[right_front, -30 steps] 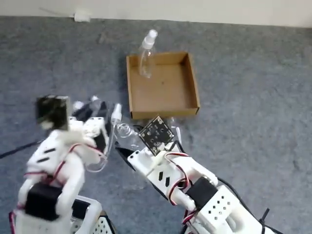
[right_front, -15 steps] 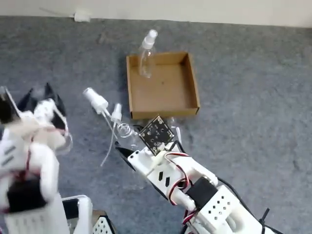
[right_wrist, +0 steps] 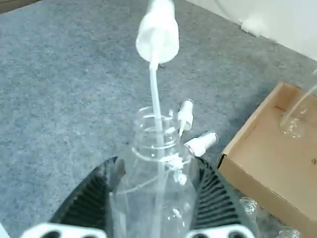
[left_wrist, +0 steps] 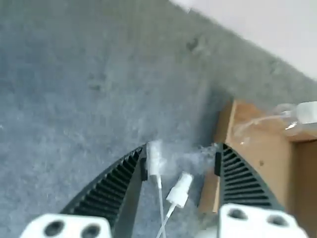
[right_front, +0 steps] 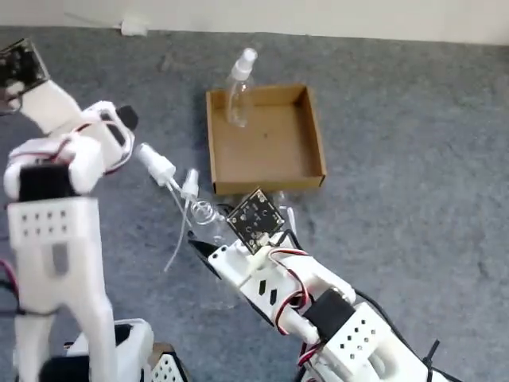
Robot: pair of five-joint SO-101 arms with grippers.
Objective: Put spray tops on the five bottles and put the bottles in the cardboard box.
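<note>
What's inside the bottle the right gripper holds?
A spray top's tube runs down through the bottle's neck, its head well above, unseated. The right gripper hides the bottle's base and the tube's end.

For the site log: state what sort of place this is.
Likely an indoor robot test setup: grey carpet as work surface, a pale wall behind, a cardboard box and loose spray tops.

**Around the Work Area**

A grey carpet (right_front: 413,159) with a short, mottled pile covered the whole surface. Along its far side ran a pale wall (right_front: 334,14). A small white object (right_front: 134,27) lay on the carpet right against that wall, too small to identify. A thin white line (right_front: 87,17) trailed away from it. Near it, a darker smudge (right_front: 169,61) marked the pile.
</note>
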